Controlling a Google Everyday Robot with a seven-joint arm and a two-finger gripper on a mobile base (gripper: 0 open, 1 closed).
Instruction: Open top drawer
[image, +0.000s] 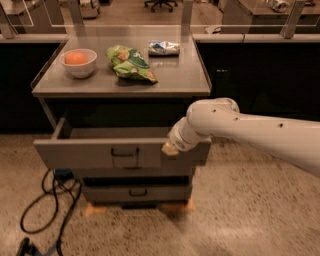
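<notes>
The top drawer (95, 152) is a wide grey metal drawer with a small black bracket handle (125, 151) at its centre. It stands pulled well out of the grey cabinet (200, 90), and its dark inside shows behind the front panel. My gripper (169, 148) is at the end of the white arm (250, 130), against the upper right part of the drawer's front panel, right of the handle. The arm's wrist hides most of the gripper. Two narrower drawers sit below, the lowest (137, 192) with a like handle.
On the cabinet top stand a white bowl (78, 64) holding an orange ball, a green snack bag (131, 62) and a blue-white packet (164, 47). A black cable (52, 200) loops on the floor at the left. Dark counters stand behind.
</notes>
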